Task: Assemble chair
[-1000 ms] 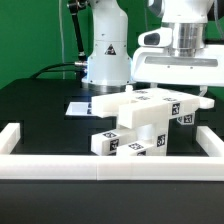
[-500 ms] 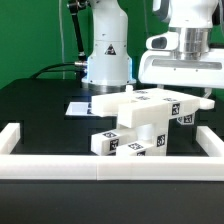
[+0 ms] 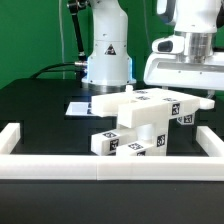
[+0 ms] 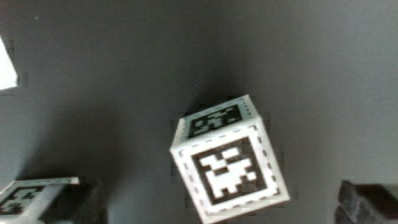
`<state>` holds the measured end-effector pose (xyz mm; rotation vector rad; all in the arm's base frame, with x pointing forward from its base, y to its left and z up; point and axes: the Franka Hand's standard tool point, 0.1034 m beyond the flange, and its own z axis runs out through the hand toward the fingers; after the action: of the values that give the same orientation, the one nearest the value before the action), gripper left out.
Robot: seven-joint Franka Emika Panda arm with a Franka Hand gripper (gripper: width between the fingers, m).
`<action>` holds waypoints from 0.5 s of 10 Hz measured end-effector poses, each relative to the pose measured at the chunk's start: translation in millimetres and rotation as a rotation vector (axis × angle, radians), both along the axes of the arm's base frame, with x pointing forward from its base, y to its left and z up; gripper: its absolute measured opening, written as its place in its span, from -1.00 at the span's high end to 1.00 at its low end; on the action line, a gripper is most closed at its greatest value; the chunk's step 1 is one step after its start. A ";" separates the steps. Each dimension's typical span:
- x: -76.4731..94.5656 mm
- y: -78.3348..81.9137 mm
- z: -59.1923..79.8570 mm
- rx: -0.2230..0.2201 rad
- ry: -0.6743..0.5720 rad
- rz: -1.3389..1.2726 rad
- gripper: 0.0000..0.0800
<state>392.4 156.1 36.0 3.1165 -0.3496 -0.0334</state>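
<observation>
The chair [image 3: 138, 122], a partly built stack of white blocky parts with black-and-white square tags, stands on the black worktop [image 3: 40, 110] in the lower middle of the exterior view, just behind the front run of the white border rail [image 3: 110, 166]. Its topmost slab lies flat and reaches toward the exterior view's right. Below it a thicker block forms the middle, and a low tagged bar sticks out at the bottom toward the exterior view's left. The robot arm [image 3: 186, 66] hangs in the upper right of that frame, its broad white wrist housing above the right end of the top slab. Whether it touches the slab cannot be told from this angle. The arm's base fills the upper middle, in front of a green backdrop. The marker board [image 3: 80, 106] lies flat on the worktop behind the chair, toward the exterior view's left. In the wrist view the camera looks down on one tagged white block [image 4: 228, 160] of the chair, with two tagged faces showing and dark worktop all round it. The fingers [image 4: 370, 196] are spread wide with nothing between them; two dark tips show at the frame's edge, clear of the block.
</observation>
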 end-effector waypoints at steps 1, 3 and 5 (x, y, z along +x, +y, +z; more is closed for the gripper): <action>-0.3 0.9 -0.2 0.000 -0.003 0.008 -0.62; -0.7 9.1 -1.4 0.008 -0.045 0.101 -0.62; 1.1 13.9 -4.7 0.008 -0.072 0.129 -0.62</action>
<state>393.4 170.0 31.4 3.1465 -0.1487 0.0781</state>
